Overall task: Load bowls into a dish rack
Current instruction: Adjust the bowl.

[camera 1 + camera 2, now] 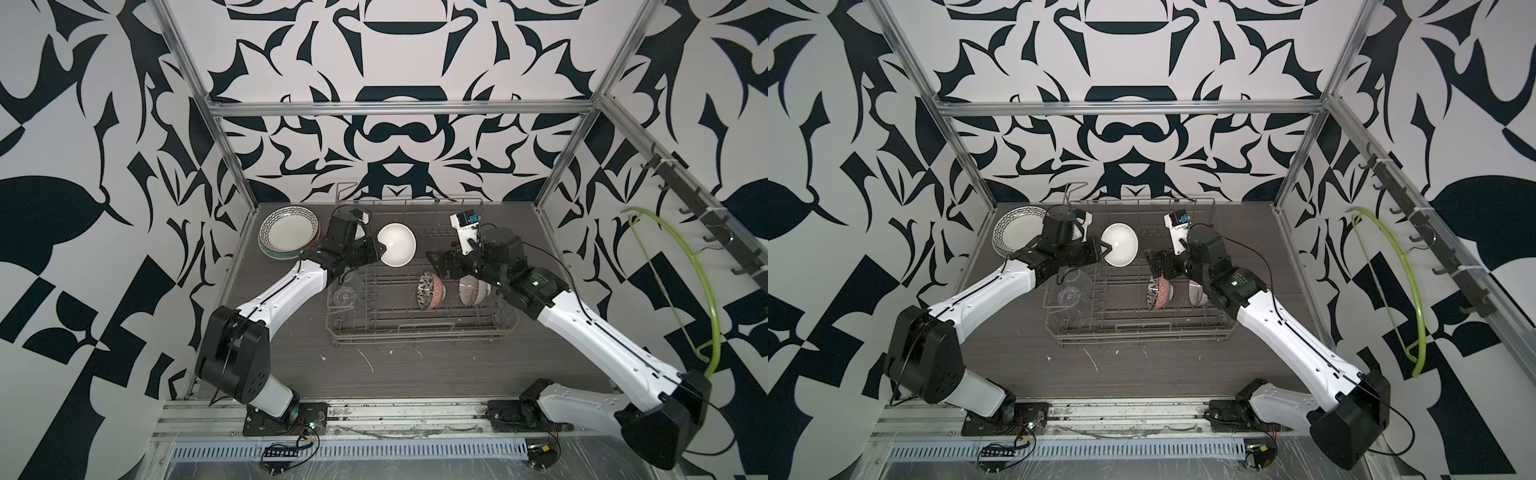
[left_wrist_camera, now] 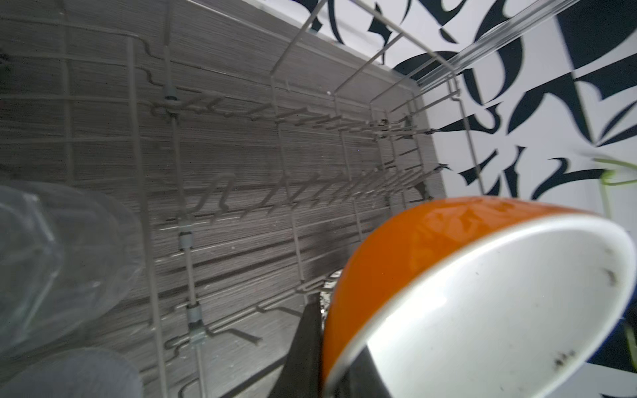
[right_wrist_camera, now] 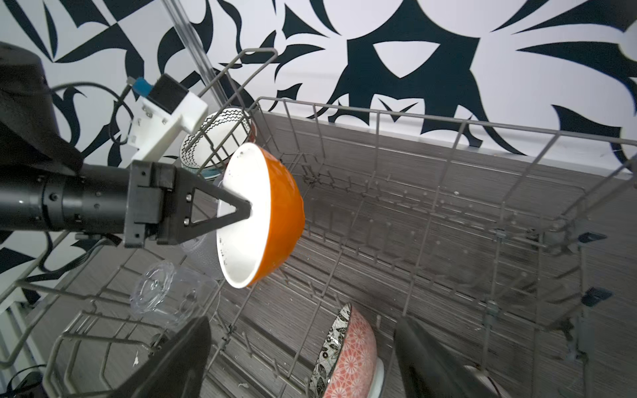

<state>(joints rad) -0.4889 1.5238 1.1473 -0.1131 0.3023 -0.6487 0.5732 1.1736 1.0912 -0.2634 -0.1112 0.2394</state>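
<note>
Where my left gripper point(image 1: 384, 248) is: over the far left part of the dish rack point(image 1: 415, 329), reaching in from the rack's left side.
Left gripper state: clamped on the rim of the orange bowl point(image 3: 275, 206). One finger lies against the white inside and the other goes behind the rim.
Orange bowl, position: held in the air on its side, above the far rows of tines. The white inside faces my left arm and upward, and the orange outside faces right. In both top views I see mostly the white inside point(image 1: 397, 245) point(image 1: 1120, 244).
Orange bowl, close up: it fills a corner of my left wrist view point(image 2: 482, 293), with dark specks on the white.
Right gripper point(image 1: 434, 262): over the middle of the rack, jaws spread wide with nothing between them. It is near the orange bowl but apart from it.
Floral bowl point(image 1: 430, 290): standing on edge between tines in the near part of the rack, below my right gripper.
Striped bowl point(image 1: 473, 291): on edge to the right of the floral bowl with a gap between them, partly under my right wrist.
Glass point(image 1: 345, 297): clear, in the rack's near left part.
Plates point(image 1: 286, 232): stacked on the desk point(image 1: 291, 353) just outside the rack's far left corner.
</note>
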